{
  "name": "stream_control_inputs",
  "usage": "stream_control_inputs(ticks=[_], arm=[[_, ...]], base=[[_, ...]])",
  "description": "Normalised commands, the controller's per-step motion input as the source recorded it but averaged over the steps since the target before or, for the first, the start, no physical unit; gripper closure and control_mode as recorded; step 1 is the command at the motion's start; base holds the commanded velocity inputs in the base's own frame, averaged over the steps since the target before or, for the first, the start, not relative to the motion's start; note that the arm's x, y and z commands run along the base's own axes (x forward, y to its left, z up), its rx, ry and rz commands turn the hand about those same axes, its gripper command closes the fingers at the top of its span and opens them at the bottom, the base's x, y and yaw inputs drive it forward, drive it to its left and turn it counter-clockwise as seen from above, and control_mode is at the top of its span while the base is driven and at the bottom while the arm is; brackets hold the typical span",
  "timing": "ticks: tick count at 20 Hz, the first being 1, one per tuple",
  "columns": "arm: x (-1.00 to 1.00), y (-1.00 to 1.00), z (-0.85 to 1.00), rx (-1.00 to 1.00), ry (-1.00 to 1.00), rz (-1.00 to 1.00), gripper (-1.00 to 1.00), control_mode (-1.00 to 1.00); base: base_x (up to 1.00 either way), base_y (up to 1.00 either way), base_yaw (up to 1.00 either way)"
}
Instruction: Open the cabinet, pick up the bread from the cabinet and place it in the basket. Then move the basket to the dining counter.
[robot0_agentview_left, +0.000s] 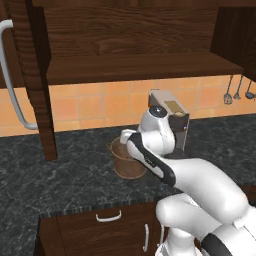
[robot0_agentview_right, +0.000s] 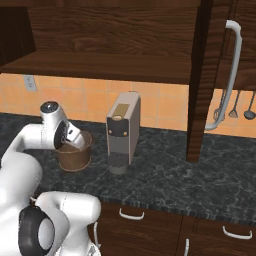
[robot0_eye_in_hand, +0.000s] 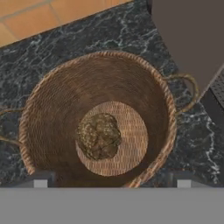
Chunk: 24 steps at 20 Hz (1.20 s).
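Observation:
The brown woven basket (robot0_eye_in_hand: 169, 114) stands on the black worktop, left of the coffee machine. The bread (robot0_eye_in_hand: 99, 135), a small brownish lump, lies on the basket's floor. My gripper (robot0_eye_in_hand: 112, 183) hangs just above the basket (robot0_agentview_right: 75, 156), pointing down into it. It is open, its fingertips (robot0_eye_in_hand: 40, 183) spread about as wide as the basket and holding nothing. My forearm partly hides the basket (robot0_agentview_left: 126, 165) in the left base view. The cabinet (robot0_agentview_left: 140, 67) above stands open, its doors (robot0_agentview_right: 200, 75) swung out, and the shelf I can see is bare. The dining counter is out of view.
A grey coffee machine (robot0_agentview_right: 122, 131) stands right beside the basket. The open door (robot0_agentview_left: 37, 80) with its long silver handle (robot0_agentview_left: 11, 80) juts out over the worktop (robot0_agentview_left: 65, 175) on the left. Kitchen utensils (robot0_agentview_right: 235, 107) hang on the tiled wall. Low drawers (robot0_agentview_left: 109, 217) sit under the worktop.

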Motion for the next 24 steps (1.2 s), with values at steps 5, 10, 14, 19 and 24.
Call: stream_control_inputs(ticks=[5, 10, 14, 19, 24], arm=[[-0.59, -0.32, 0.0, 0.0, 0.09, -0.19, -1.0, -1.0], [0.35, 0.4, 0.0, 0.06, 0.05, -0.15, -1.0, -1.0], [0.28, 0.39, 0.0, 0.05, 0.06, -0.08, -1.0, -1.0], [0.28, 0.11, -0.25, 0.01, 0.2, -0.08, -1.0, -1.0], [0.3, 0.0, -0.31, 0.0, 0.2, -0.08, -1.0, -1.0]], base=[[0.0, 0.0, 0.0], [0.0, 0.0, 0.0], [0.0, 0.0, 0.0], [0.0, 0.0, 0.0], [0.0, 0.0, 0.0]])
